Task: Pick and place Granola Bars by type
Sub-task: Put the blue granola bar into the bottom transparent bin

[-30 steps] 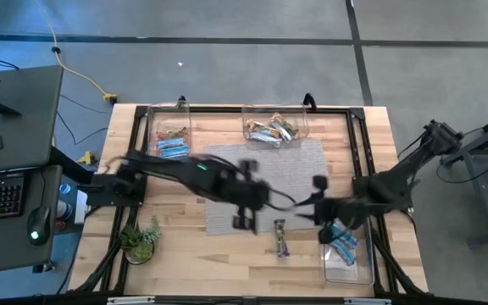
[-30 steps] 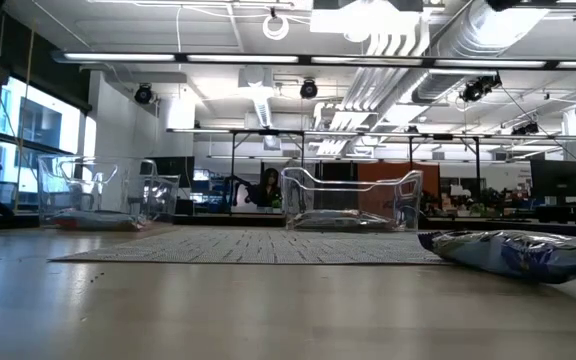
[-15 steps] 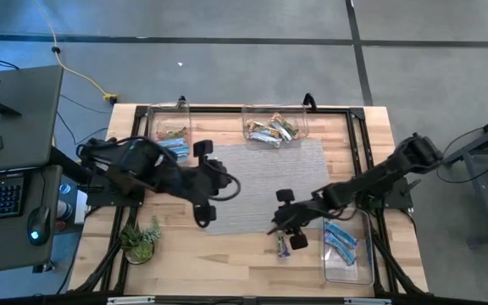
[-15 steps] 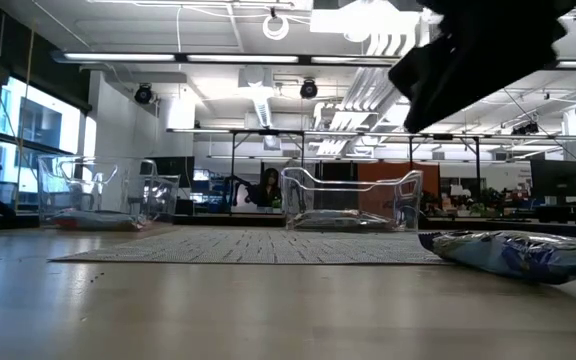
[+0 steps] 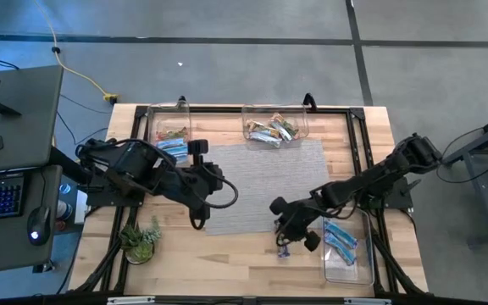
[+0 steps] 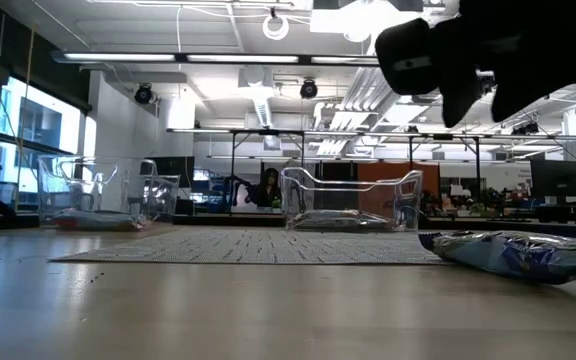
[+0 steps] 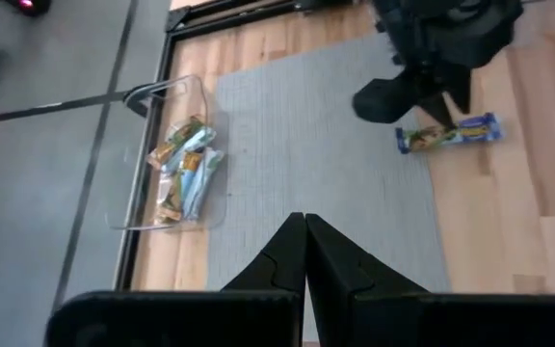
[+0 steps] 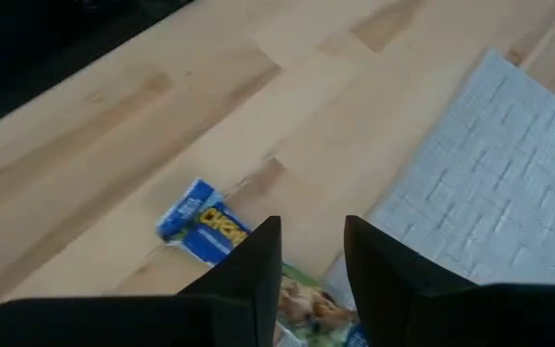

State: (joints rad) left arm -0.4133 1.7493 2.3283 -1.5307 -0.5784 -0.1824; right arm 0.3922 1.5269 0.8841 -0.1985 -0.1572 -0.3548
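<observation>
A grey woven mat (image 5: 261,182) covers the middle of the wooden table (image 5: 176,271), with three clear plastic bins around it: one at the far left corner (image 5: 169,135) holding a few bars, one at the far middle (image 5: 274,127) holding a mixed heap of Granola Bars (image 5: 271,132), and one at the near right (image 5: 347,250) with blue-wrapped bars (image 5: 342,240) inside. A small green plant (image 5: 140,240) stands at the near left edge, well apart from the work. One loose bar (image 5: 282,246), blue with a green and tan picture, lies mostly on bare wood, its far end on the mat's near edge, beside the right-hand bin. The right gripper (image 5: 293,227) hangs directly over this bar and partly hides it from above; its fingers (image 8: 258,260) stand narrowly parted with nothing between them, the bar showing below the gap. The left gripper (image 5: 200,199) sits over the mat's left edge, jaws pressed together and empty. Since half a second ago the right gripper has shifted slightly nearer the bar, while the left arm has hardly moved; a second ago it reached much farther across the mat.
</observation>
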